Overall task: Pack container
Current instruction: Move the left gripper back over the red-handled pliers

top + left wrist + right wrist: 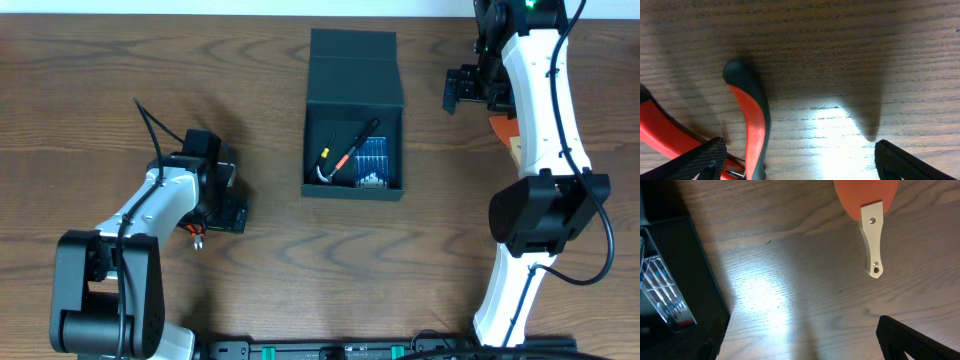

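Red-handled pliers [755, 120] lie beneath the left fingers [700, 159] — apart and pointing down, like the right fingers [912, 336].

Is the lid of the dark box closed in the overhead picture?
No, the container is open: its flap lid lies folded back behind it.

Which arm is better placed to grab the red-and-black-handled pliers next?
Left. The left gripper is open right over the pliers, one handle between its fingers. The right gripper is beyond the dark square cardboard container, by the orange spatula with a wooden handle.
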